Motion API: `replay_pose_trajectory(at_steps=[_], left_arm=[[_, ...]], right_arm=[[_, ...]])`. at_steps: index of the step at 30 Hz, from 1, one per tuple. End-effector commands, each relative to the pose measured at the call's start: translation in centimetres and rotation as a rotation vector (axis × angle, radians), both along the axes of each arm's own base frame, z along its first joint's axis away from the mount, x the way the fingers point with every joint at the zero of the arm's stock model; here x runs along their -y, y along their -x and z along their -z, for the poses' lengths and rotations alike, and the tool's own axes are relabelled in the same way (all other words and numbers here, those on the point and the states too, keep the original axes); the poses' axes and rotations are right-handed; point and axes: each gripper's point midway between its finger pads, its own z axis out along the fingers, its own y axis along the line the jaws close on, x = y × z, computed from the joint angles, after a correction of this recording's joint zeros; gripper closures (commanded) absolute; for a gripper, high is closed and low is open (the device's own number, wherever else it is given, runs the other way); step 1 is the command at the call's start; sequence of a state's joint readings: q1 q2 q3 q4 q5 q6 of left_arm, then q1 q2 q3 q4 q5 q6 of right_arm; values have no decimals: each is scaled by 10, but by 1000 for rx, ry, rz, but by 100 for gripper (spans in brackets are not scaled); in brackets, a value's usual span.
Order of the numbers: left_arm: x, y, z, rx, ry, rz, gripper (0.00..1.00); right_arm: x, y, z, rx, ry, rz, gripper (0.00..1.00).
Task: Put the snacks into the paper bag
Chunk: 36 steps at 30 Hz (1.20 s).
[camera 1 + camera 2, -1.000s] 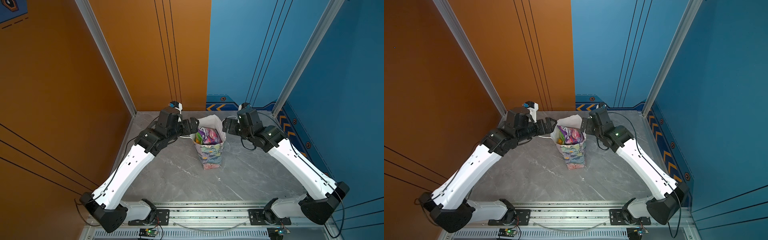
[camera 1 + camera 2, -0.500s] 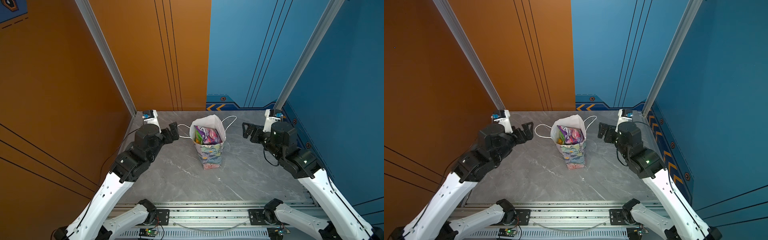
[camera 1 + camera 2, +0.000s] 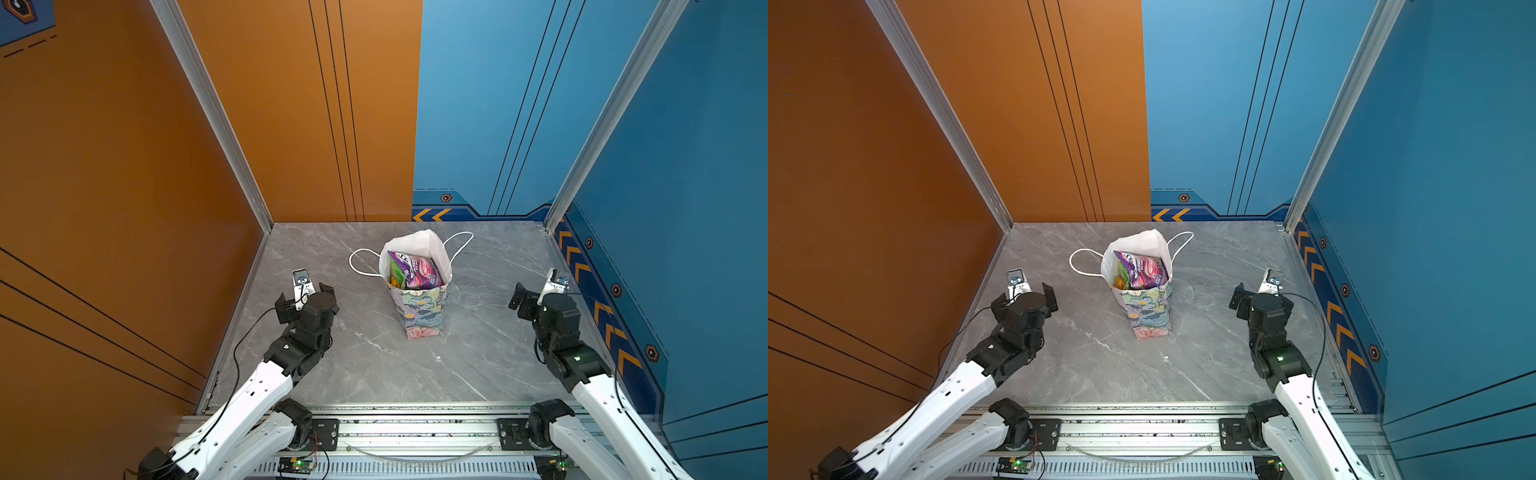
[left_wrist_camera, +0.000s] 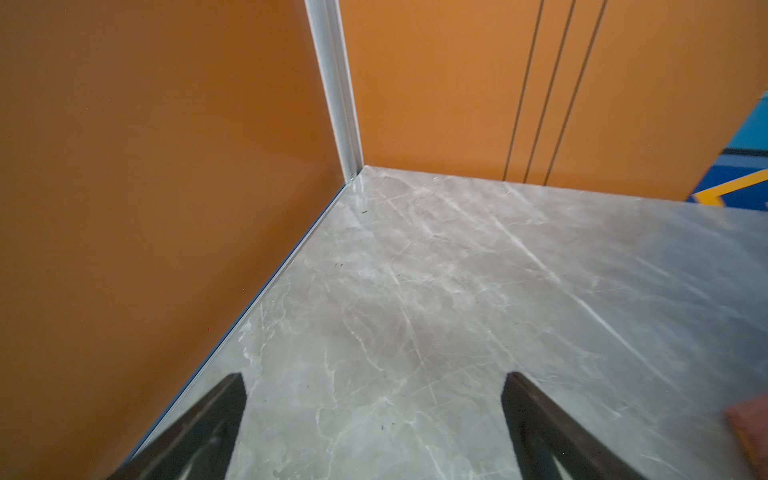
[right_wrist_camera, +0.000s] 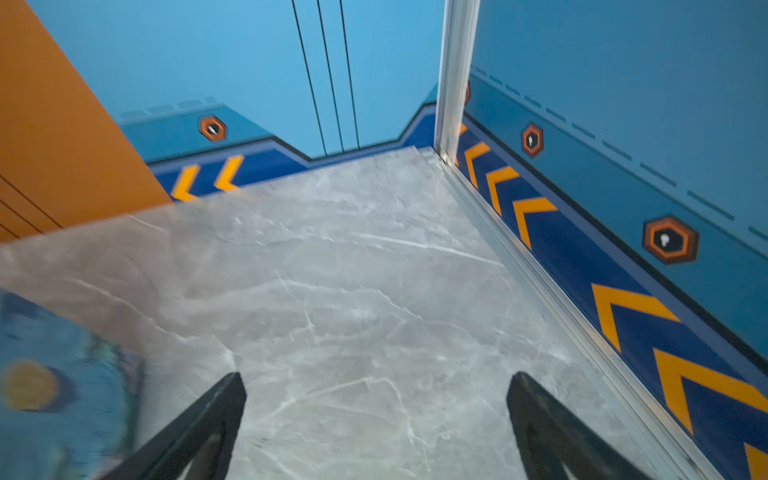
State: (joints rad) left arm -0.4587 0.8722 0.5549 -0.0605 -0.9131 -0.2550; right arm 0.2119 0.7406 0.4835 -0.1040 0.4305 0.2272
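Observation:
The paper bag [image 3: 420,309] [image 3: 1149,309] stands upright mid-table, with a floral print outside and a white inside. Its white cord handles [image 3: 358,262] hang out to both sides. The snacks sit inside it: a purple packet [image 3: 417,271] [image 3: 1145,270] on top and a yellow-green one [image 3: 396,277] beside it. My left gripper [image 3: 303,298] [image 4: 374,386] hangs open and empty over bare table, left of the bag. Right of the bag, my right gripper [image 3: 539,293] [image 5: 376,386] is open and empty too. A blurred edge of the bag [image 5: 50,374] shows in the right wrist view.
Orange walls [image 3: 124,187] close the left side and part of the back, and blue walls [image 3: 685,208] close the right. The grey marble table [image 3: 374,365] ends at a metal rail [image 3: 415,428] in front, where both arm bases are mounted.
Both arms have drawn back from the bag's mouth, outward and toward the front. Both grippers stayed open. The bag has not moved.

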Motion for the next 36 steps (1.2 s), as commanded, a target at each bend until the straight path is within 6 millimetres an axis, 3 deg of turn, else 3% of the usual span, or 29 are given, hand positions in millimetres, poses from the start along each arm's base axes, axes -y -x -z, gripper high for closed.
replay_pose_trajectory(at_steps=[1, 8, 9, 12, 16, 20, 21, 24, 36], left_arm=[[-7, -16, 4, 71, -33, -15, 2], [-13, -48, 75, -7, -73, 98, 2], [-13, -52, 84, -11, -76, 119, 2], [-5, -63, 80, 83, -100, 200, 2], [0, -77, 110, 81, -59, 300, 2], [-6, -86, 119, -14, -25, 268, 2], [-11, -91, 121, -34, -15, 246, 2], [-26, -93, 122, -26, 30, 194, 2], [-27, -93, 122, -25, 32, 195, 2]], right_arm=[[25, -10, -4, 63, 116, 125, 0], [35, -38, 62, -32, 189, 155, 0], [32, -47, 65, -21, 201, 136, 0], [10, -69, 69, -17, 207, 5, 0], [4, -87, 75, 24, 97, -93, 0], [3, -97, 95, 80, 50, -133, 0], [4, -97, 99, 14, 46, -127, 0], [6, -99, 98, 38, 43, -117, 0], [5, -98, 99, 22, 47, -118, 0]])
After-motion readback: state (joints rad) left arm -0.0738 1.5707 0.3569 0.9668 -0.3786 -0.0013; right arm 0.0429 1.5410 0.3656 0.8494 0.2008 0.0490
